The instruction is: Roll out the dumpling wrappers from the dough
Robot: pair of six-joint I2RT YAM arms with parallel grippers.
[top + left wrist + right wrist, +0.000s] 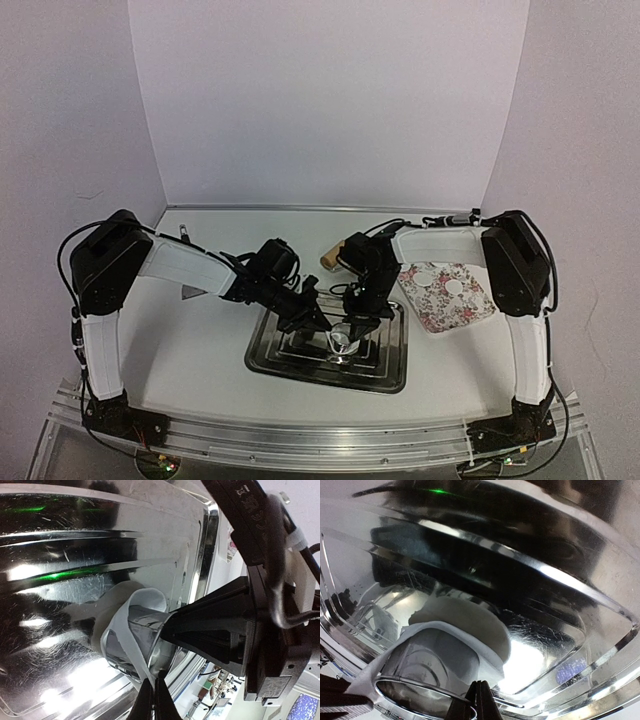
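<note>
When weighing the coming move, start at the steel tray (390, 378) on the desk (200, 345) and read everything off it. Over the tray's middle, find the right claw (479, 698) pinched together on the thin rim of the clear ring (140, 630), a loose strip of dough (150, 596) draped around that ring, the dull reflection of both on the tray floor. Find the left claw (152, 696) set in from the tray's left side, tips together and touching the lower edge of the strip; cannot tell whether actually nipping it. Note the finished dumpling wrappers (455, 286), round and white, on the floral plate (430, 312) just beside the tray's far right corner, and a wooden rolling pin (328, 258) beyond the tray's far edge. Judge the strip as lying straight ahead of the left claw, its long run curling round the ring rather than pointing one way, so probably best peeled off toward the tray's left while holding the ring steady. Count the right arm as nearer the plate, hence the likelier carrier for any freshly cut disc; count the left as nearer the scrap.
</note>
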